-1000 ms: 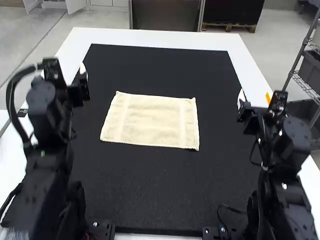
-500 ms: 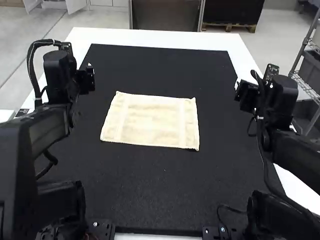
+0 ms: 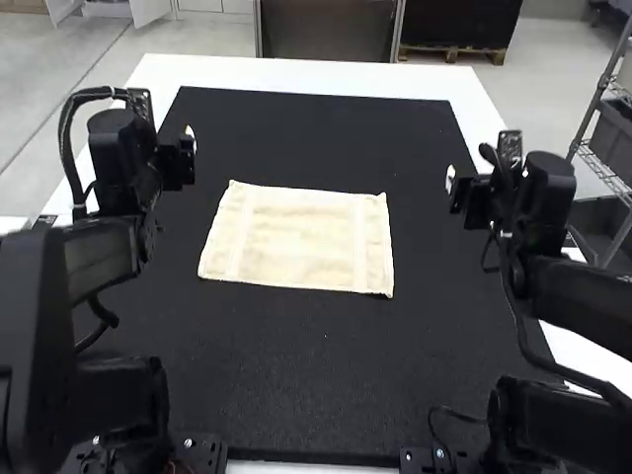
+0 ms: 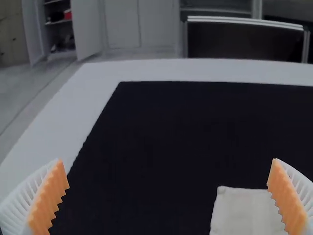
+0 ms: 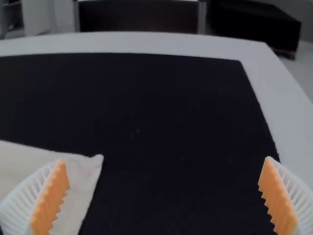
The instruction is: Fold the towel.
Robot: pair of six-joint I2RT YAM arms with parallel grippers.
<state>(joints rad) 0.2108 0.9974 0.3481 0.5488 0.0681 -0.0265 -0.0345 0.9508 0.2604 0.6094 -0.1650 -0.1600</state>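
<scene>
White counter (image 3: 296,75) bears a black mat (image 3: 316,123). Twelve o'clock, beyond its far edge: dark panel (image 3: 329,30) in a pale frame. One o'clock: black block (image 3: 464,22) on a wooden pallet (image 3: 452,54). Two o'clock: wire rack (image 3: 605,178). Eleven o'clock: cabinet (image 4: 57,28), doors (image 4: 86,29) open, shelves stocked. Floor (image 3: 212,39) pale grey, seam (image 3: 74,92) at ten o'clock.

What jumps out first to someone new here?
The cream towel, spread flat on the black mat between the two arms. Next, the orange pads on the left gripper's wide-open fingers, with a corner of the towel beyond.
</scene>
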